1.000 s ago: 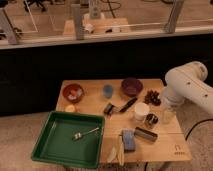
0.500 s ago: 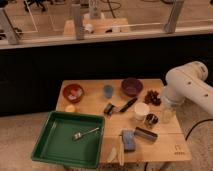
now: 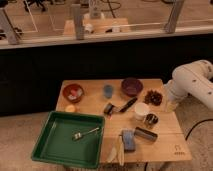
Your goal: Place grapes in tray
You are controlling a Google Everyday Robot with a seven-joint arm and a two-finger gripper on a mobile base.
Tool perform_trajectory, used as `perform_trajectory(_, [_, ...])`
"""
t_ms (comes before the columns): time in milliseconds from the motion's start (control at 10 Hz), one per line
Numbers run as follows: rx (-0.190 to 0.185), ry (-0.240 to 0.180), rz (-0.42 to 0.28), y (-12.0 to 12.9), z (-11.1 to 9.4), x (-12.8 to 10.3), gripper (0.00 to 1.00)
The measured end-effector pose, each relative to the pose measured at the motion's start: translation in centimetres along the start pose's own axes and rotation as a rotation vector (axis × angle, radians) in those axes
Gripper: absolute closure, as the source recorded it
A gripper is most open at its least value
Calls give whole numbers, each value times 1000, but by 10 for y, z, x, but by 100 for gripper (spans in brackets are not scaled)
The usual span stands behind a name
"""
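Observation:
The grapes (image 3: 153,96) are a small dark bumpy cluster on the wooden table (image 3: 165,145), at its right side beside the dark purple bowl (image 3: 131,86). The green tray (image 3: 47,145) lies at the table's front left with a metal spoon (image 3: 85,133) in it. My white arm comes in from the right. The gripper (image 3: 170,104) hangs at the table's right edge, just right of the grapes and slightly lower in the picture.
A red-brown bowl (image 3: 73,92), blue cup (image 3: 108,91), black marker (image 3: 128,105), white cup (image 3: 141,110), metal can (image 3: 150,120), blue sponge (image 3: 128,140), banana (image 3: 119,152) and an orange fruit (image 3: 70,108) are on the table. A dark wall stands behind.

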Motion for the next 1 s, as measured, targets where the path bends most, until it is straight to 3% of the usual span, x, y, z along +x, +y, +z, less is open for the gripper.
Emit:
perform_trajectory(200, [46,17,-30,-25,21,3,20])
perform_trajectory(400, [64,27,-73,-44,58,2,20])
perform_trajectory(800, [53,-1,-152,-77,127,-3,20])
perform_trajectory(1000, [35,-5,-173,-87,148,1,20])
